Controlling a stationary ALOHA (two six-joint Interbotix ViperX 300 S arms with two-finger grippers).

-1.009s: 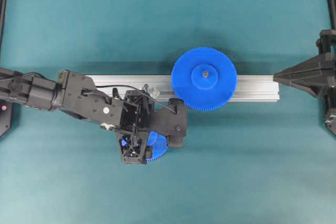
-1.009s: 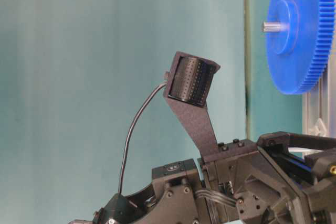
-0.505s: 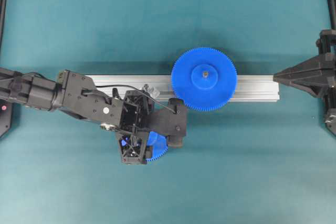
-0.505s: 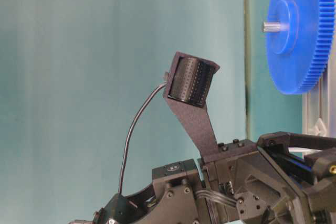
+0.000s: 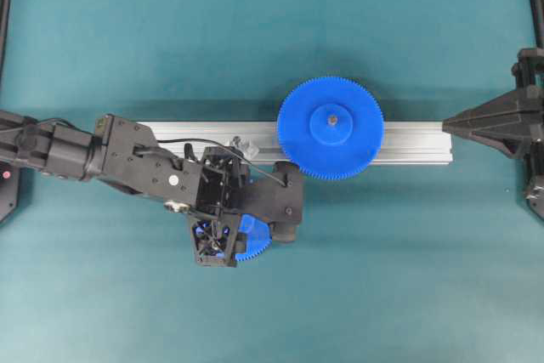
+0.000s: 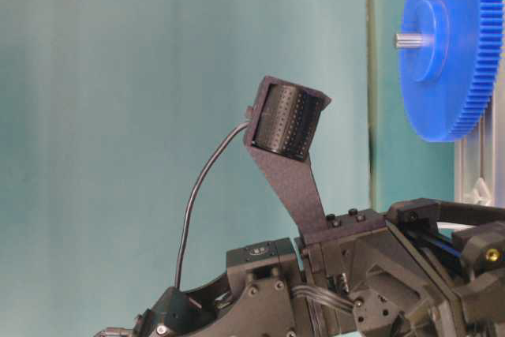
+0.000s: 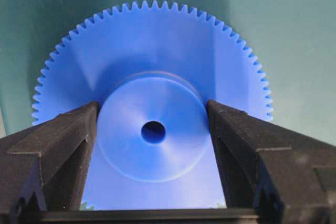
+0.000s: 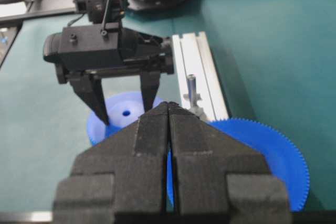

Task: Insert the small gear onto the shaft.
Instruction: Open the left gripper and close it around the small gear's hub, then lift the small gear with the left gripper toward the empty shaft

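The small gear (image 7: pixel 152 72) lies flat on the teal mat, hub and centre hole facing up; it is a toothed blue disc, also seen under the left wrist (image 5: pixel 257 241). My left gripper (image 7: pixel 152 106) points down over it, and both black fingers touch the sides of the raised hub. The shaft (image 8: pixel 190 85), a thin grey pin on a clear mount, stands upright on the rail just beyond the gear (image 5: pixel 241 144). My right gripper (image 8: pixel 168 104) is shut and empty, held back at the rail's right end (image 5: pixel 449 126).
The larger blue gear (image 5: pixel 330 127) sits on its own pin on the aluminium rail (image 5: pixel 408 143), right of the shaft. The left arm's wrist camera bracket (image 6: pixel 288 120) stands up in the table-level view. Black frame posts edge the mat.
The left gripper's fingers have closed inward onto the small gear's hub, and the left wrist has shifted slightly. The gear, the shaft and the right arm have stayed put.
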